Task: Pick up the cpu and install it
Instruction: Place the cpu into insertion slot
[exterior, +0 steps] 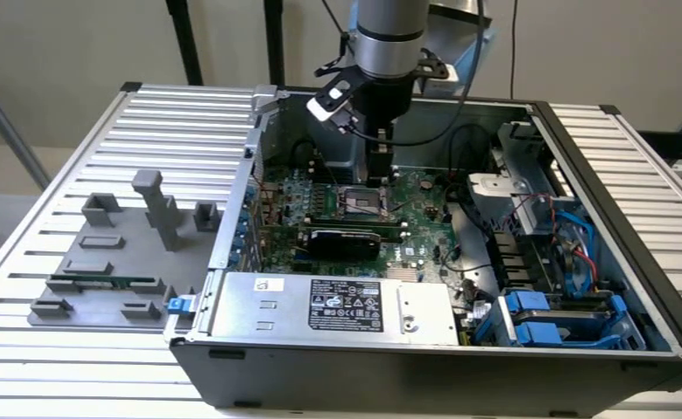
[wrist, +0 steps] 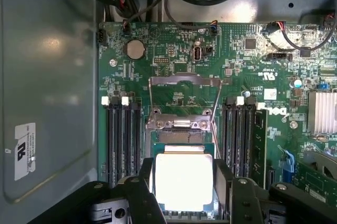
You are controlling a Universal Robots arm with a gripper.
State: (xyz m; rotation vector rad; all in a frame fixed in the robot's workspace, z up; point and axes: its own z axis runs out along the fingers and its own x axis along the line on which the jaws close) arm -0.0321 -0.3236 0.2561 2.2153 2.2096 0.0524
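Observation:
In the wrist view the cpu [wrist: 183, 179] is a bright silver square, level over the black socket frame [wrist: 181, 138] on the green motherboard [wrist: 174, 60]. My gripper [wrist: 183, 168] is shut on the cpu, one dark finger [wrist: 224, 182] against each of two opposite edges. The socket's metal load plate [wrist: 181, 84] stands folded open beyond it. In the exterior view the gripper [exterior: 378, 181] hangs straight down inside the open computer case [exterior: 434, 367], just above the socket [exterior: 358, 203]; whether the cpu touches the socket I cannot tell.
Memory slots [wrist: 124, 139] flank the socket, with a green stick [wrist: 259, 145] seated on one side. A power-supply box [exterior: 329, 305] fills the case's front. Cables and drive bays [exterior: 550, 262] crowd the exterior view's right. A grey fixture [exterior: 120, 253] sits outside at the left.

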